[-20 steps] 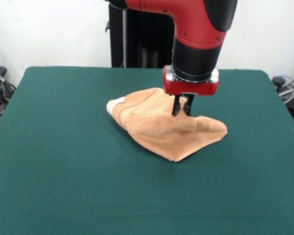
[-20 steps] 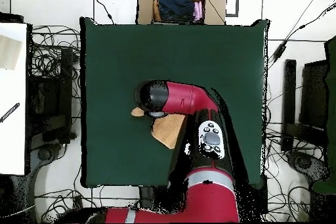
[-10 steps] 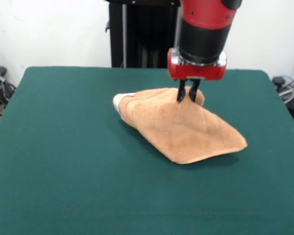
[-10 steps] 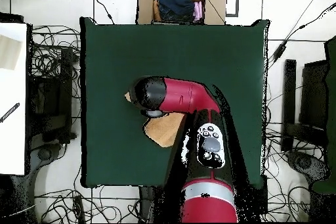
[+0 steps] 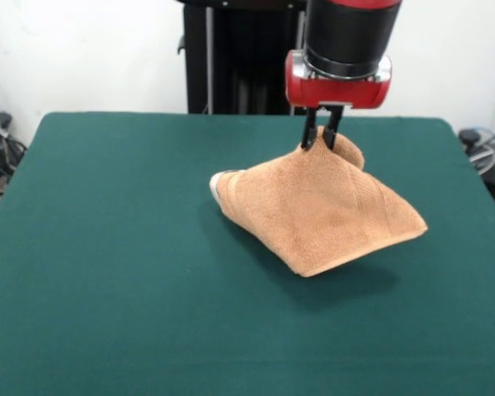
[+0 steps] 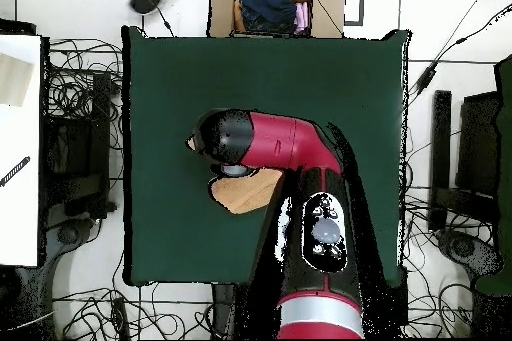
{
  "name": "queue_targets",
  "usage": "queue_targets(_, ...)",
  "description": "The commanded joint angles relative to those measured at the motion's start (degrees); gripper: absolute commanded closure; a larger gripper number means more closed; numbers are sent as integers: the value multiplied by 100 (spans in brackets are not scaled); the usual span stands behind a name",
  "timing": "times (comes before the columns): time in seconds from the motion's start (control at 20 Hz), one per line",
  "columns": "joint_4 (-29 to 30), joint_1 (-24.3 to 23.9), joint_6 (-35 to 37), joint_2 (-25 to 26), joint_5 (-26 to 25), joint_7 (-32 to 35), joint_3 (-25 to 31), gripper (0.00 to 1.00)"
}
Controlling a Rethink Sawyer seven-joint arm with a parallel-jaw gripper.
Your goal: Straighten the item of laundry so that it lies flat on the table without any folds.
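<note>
Towel (image 5: pixel 326 213), peach-orange terry cloth, hangs in a tent shape from the robot's gripper (image 5: pixel 321 139), whose two black jaws are pinching a raised peak of the fabric between them. From that peak the cloth slopes down and spreads wide. Its lower edges rest on, or sit just above, the dark green worktop (image 5: pixel 107 272); a shadow under the near right corner suggests that part is lifted clear. A small white label (image 5: pixel 217 183) shows at the towel's left tip in the front view.

The towel sits toward the far middle of the worktop, slightly right of centre as the front camera sees it. Bare green felt surrounds it on every side, with the widest stretch in front and to the left. The far edge of the worktop lies fairly close behind the gripper, and the right edge is nearer than the left.

The overhead view shows the red and black arm (image 6: pixel 290 147) reaching across the worktop and covering most of the towel, so only small orange patches (image 6: pixel 240 195) peek out beside it. The jaws cannot be seen from above. That view also shows a cardboard box (image 6: pixel 275 5) holding dark clothing beyond the worktop's far edge, and tangled cables (image 6: pixel 75 87) on the floor around it.
</note>
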Motion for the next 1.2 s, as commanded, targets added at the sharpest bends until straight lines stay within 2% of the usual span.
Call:
queue_targets(0.05, 51, -37, 224, 3, -49, 708, 103, 100)
queue_targets(0.2, 113, -79, -38, 134, -33, 733, 147, 100)
queue_targets(1.2, 143, -63, -53, 119, -49, 724, 134, 100)
